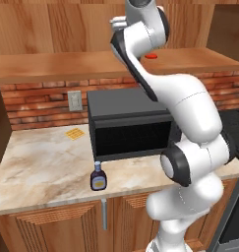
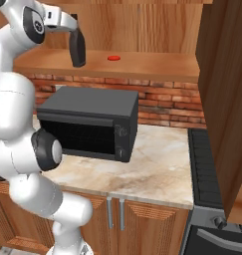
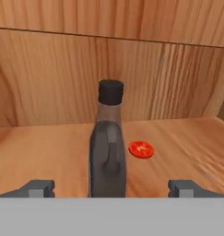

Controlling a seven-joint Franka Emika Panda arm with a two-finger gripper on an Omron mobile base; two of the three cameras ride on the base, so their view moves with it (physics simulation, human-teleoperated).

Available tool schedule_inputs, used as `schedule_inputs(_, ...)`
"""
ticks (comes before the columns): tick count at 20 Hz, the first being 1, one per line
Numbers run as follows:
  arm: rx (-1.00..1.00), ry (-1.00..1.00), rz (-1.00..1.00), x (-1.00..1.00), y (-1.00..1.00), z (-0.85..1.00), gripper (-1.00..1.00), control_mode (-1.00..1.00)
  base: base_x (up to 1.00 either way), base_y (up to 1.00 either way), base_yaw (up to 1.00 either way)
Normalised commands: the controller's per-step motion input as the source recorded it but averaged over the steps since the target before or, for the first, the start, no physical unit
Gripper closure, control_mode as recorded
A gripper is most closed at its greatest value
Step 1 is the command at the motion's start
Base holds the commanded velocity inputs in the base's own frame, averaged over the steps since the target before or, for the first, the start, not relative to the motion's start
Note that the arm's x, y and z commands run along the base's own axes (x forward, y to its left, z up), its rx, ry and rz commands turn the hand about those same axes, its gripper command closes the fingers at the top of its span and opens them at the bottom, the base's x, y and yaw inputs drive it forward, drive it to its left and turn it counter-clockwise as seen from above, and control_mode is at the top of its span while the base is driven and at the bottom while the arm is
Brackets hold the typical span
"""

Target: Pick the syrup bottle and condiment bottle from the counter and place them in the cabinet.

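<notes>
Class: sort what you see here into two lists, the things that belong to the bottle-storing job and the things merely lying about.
Job things:
syrup bottle, upright on the shelf
condiment bottle, on the counter
cabinet
pincer, open

Lying about:
microwave
red disc
yellow waffle-like item

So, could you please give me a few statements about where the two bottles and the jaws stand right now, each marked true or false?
1. The syrup bottle stands upright on the cabinet shelf. True.
2. The jaws of the gripper are clamped on the syrup bottle. False: they stand wide open, one on each side, clear of it.
3. The condiment bottle is on the counter, in front of the microwave. True.
4. The condiment bottle lies on its side. False: it stands upright.
5. A small red round object lies on the shelf beside the syrup bottle. True.
</notes>
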Motion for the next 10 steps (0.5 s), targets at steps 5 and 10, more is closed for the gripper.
schedule_inputs(5,0.00,-0.18,0.00,-0.92,0.00,-0.01,-1.00,-1.00,0.00,0.00,0.00)
schedule_inputs(10,0.00,-0.14,0.00,-1.00,0.00,-0.28,-1.00,-1.00,0.00,0.00,0.00)
